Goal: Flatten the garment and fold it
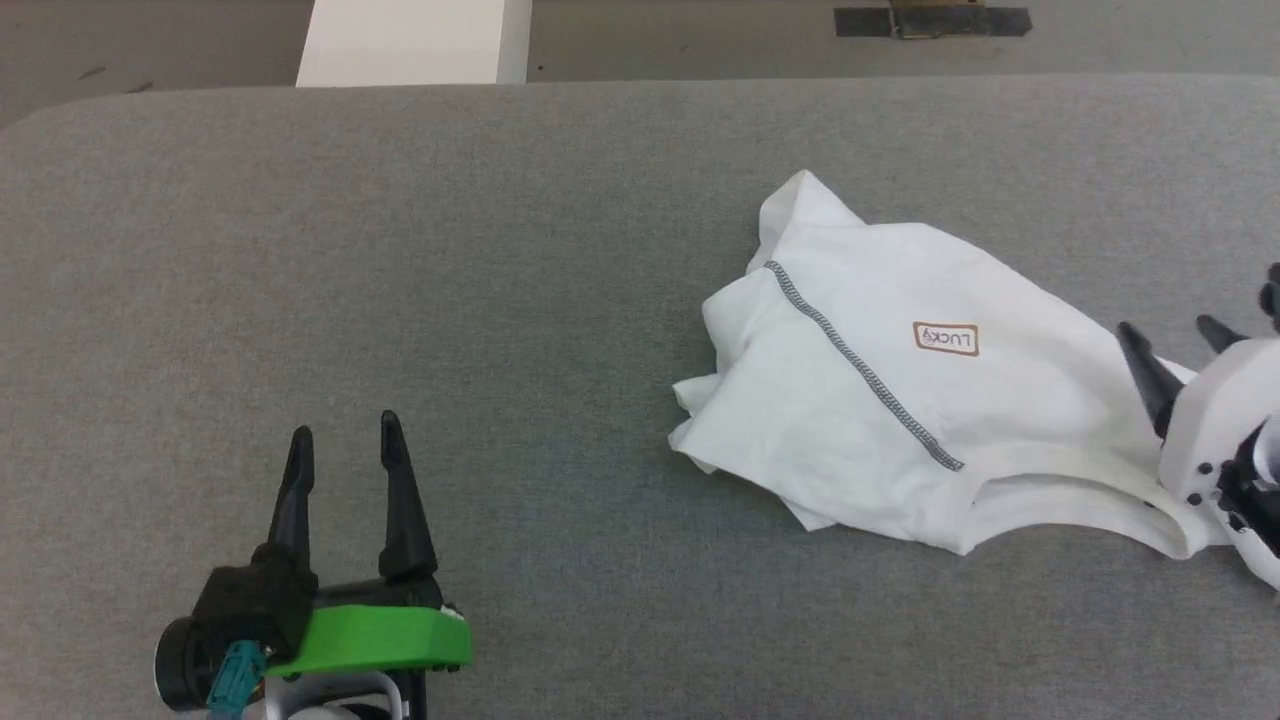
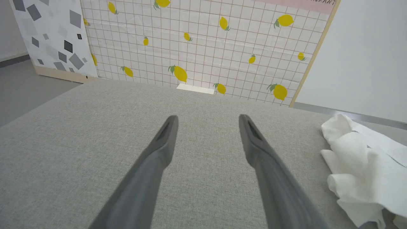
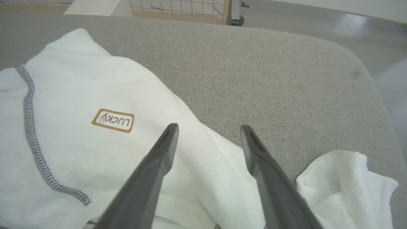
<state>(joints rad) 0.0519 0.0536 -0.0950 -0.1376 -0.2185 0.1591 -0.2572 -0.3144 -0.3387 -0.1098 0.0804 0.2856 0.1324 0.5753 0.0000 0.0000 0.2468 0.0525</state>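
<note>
Rumpled garment (image 1: 900, 400), long axis left-right

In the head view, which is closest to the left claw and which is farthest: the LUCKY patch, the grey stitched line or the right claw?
From the left claw, all three lie off to its right:
1. grey stitched line, on the left part of the garment.
2. LUCKY patch, further right on the garment.
3. right claw, at the view's right edge.
</note>
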